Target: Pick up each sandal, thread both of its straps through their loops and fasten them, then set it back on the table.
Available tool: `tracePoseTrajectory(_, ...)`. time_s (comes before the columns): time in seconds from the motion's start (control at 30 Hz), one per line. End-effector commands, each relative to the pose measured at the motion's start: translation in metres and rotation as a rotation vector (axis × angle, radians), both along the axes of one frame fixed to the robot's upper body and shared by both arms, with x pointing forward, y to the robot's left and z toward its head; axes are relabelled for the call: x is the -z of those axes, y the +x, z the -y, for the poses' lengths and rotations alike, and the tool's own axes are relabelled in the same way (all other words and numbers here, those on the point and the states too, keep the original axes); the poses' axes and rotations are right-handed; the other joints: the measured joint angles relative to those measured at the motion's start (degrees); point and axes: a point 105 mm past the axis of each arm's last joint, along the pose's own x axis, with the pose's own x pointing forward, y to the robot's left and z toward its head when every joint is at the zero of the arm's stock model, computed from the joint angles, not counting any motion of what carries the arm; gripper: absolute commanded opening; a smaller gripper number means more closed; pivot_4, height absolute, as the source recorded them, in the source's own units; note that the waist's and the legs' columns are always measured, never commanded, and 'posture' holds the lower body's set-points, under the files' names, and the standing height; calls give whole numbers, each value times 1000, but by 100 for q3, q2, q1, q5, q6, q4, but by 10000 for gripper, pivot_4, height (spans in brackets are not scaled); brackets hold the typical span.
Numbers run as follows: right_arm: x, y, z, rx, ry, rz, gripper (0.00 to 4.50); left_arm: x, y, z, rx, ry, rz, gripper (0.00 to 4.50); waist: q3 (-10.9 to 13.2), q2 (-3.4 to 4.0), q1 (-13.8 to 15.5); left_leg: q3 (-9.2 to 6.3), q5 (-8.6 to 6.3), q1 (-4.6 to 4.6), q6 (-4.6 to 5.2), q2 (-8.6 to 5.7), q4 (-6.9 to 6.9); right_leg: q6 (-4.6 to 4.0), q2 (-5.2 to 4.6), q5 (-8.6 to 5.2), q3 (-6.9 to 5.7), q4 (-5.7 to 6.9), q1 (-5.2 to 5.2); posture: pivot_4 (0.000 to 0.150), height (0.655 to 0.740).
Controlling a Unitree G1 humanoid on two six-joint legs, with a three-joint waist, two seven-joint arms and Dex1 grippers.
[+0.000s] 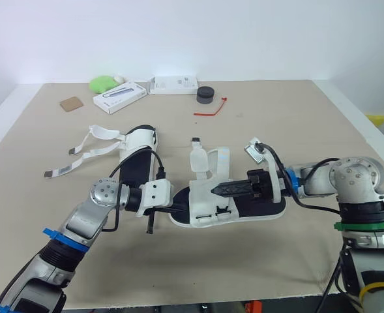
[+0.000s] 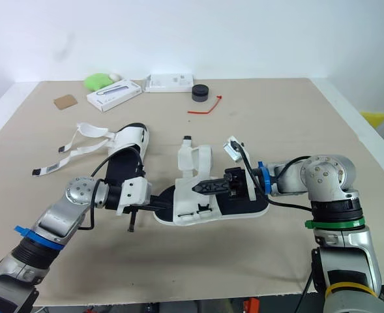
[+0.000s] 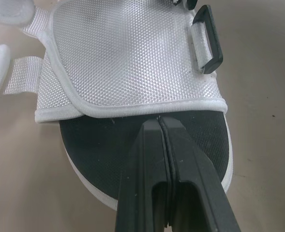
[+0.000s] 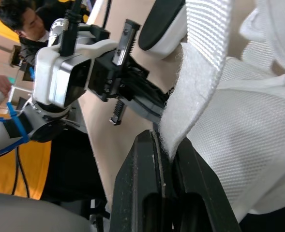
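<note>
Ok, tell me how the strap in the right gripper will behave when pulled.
Likely floppy: the strap is woven webbing, bending where the right gripper pinches it. Probably light, so the sandal may drag along; the left gripper sits at one end. Its fuzzy face should grip, not slip.

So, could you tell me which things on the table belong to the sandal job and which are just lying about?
Job: near sandal, its pinched strap, far sandal with loose straps.
Lying about: green lump, white box, white packet, black round tub, red tie, brown card.
</note>
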Motion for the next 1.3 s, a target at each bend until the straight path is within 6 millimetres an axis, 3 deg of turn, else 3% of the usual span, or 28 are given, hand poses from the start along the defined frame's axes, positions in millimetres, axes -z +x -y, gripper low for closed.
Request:
tracePoseTrajectory(0.03, 5, 5, 7, 39, -39, 25, 150, 2, -1, 1, 2, 11, 4, 0, 0, 0, 0, 0, 0, 0, 0, 0, 0, 0, 0, 0, 0, 0, 0, 1500, 7400)
tracePoseTrajectory(0.4, 14, 8, 9, 14, -87, 74, 150, 2, -2, -1, -5, 16, 2, 0, 0, 0, 0, 0, -1, 2, 2, 0, 0, 1, 0, -1, 0, -1, -2, 1500, 7400)
tracePoseTrajectory(0.67, 7, -6, 0, -72, -62, 59, 150, 2, -2, -2, -6, 16, 1, 0, 0, 0, 0, -2, -2, 2, 3, 0, 0, 0, 1, -1, 0, 0, -6, 1500, 7400)
tracePoseTrajectory(0.9, 27, -4, -2, -73, -174, 117, 150, 2, -2, 0, -4, 14, 0, 0, 0, -1, -1, -4, -2, 4, 3, 0, 0, 1, 2, -1, -3, -1, -8, 1500, 7400)
tracePoseTrajectory(1.3, -20, -3, -12, -73, -9, 117, 150, 4, -4, -2, -7, 18, -7, 0, 0, 0, -1, -4, -2, 6, 4, 1, 0, -2, 2, 1, -2, 1, -8, 1500, 7400)
